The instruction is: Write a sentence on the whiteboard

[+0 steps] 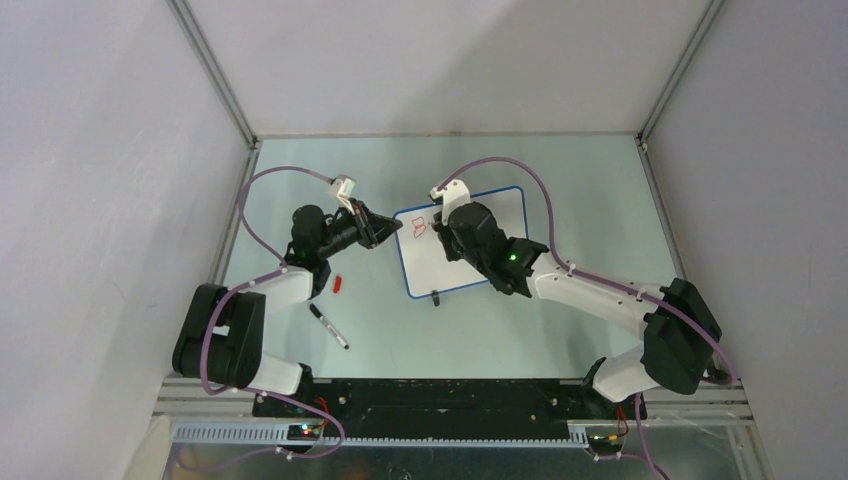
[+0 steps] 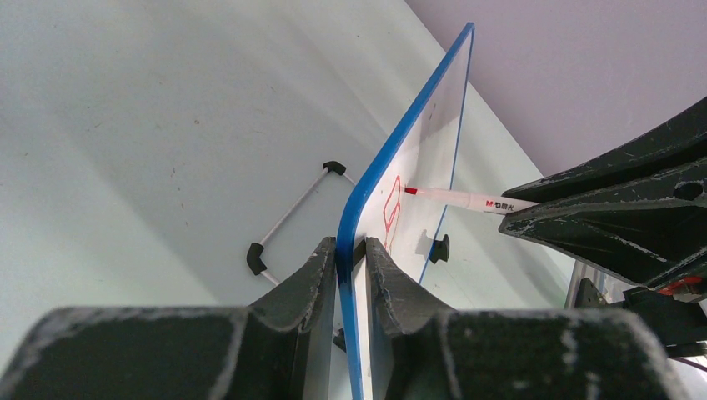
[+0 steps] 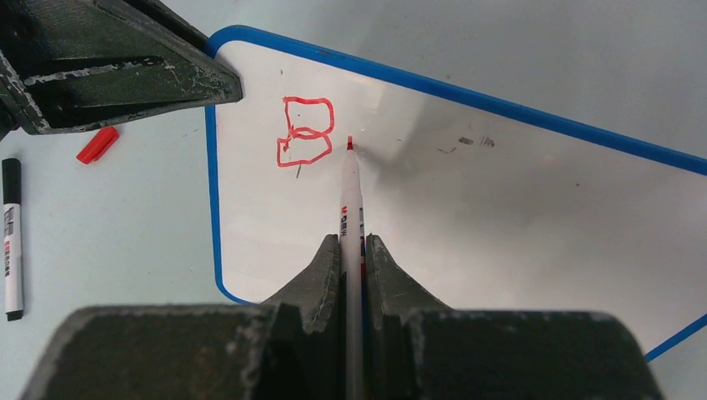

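whiteboard [image 3: 500, 217] edge pinched btwn l fingers [image 2: 308, 275]. r fingers [image 3: 383, 267] pinching red marker [image 3: 351, 192], tip at whiteboard beside red "b" [image 3: 305, 132]. black marker [image 3: 11, 237], red cap [image 3: 97, 143] on surface [image 3: 108, 275] near whiteboard.

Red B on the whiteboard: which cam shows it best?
Right wrist. The red B faces that camera, large and sharp, with the marker tip just right of it. Top external shows only a tiny red scribble near the left edge of the whiteboard. Left wrist sees the board nearly edge-on, so the letter is squashed.
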`<state>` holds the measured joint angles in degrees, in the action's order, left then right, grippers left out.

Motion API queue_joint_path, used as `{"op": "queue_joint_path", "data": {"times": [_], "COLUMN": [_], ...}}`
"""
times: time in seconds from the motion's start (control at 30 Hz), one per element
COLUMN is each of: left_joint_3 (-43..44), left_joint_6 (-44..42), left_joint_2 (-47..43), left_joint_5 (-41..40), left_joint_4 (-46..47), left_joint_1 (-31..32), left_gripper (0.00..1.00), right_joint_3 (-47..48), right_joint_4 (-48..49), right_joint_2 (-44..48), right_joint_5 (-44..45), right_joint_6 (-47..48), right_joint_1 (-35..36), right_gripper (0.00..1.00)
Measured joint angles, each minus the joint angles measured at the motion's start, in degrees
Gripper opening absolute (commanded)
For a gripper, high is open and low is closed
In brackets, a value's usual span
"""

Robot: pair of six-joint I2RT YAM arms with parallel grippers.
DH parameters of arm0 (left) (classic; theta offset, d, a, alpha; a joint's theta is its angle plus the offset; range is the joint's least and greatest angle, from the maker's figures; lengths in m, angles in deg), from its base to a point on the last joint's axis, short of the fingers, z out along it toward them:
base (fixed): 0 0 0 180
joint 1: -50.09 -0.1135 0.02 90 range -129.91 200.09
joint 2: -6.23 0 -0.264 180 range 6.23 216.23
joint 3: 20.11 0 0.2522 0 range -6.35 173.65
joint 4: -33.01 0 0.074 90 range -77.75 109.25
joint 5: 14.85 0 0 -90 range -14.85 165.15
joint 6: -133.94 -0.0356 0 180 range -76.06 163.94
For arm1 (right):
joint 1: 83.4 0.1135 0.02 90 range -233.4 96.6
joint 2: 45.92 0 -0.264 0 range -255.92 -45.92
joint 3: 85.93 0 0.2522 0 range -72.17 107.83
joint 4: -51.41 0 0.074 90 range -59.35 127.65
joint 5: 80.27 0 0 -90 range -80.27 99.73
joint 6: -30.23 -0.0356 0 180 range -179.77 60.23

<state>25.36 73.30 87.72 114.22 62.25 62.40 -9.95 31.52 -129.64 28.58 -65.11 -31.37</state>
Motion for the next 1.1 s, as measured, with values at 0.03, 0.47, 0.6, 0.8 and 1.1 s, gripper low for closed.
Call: {"op": "queue_joint_path", "data": {"times": [0.03, 0.47, 0.6, 0.8, 1.1], "left_joint_3": [0.00, 0.00, 0.00, 0.00, 0.00], "left_joint_6": [0.00, -0.09, -0.31, -0.50, -0.94], "left_joint_2": [-0.02, -0.17, -0.20, -0.52, -0.57], "left_joint_5": [-0.02, -0.13, -0.15, -0.37, -0.55], "left_joint_4": [-0.09, -0.37, -0.39, -0.83, -0.94], "left_joint_1": [0.02, 0.11, 0.11, 0.24, 0.33], "left_gripper": [0.22, 0.22, 0.22, 0.22, 0.22], "right_joint_3": [0.00, 0.00, 0.00, 0.00, 0.00], "right_joint_4": [-0.20, -3.39, -3.48, -3.48, -3.41], "right_joint_2": [0.00, -0.02, -0.07, -0.07, -0.13], "right_joint_5": [0.04, 1.11, 1.38, 1.55, 1.51], "right_joint_6": [-0.02, -0.15, -0.15, -0.09, 0.07], "right_joint_1": [0.04, 1.07, 1.27, 1.40, 1.38], "right_gripper": [0.00, 0.00, 0.00, 0.00, 0.00]}}
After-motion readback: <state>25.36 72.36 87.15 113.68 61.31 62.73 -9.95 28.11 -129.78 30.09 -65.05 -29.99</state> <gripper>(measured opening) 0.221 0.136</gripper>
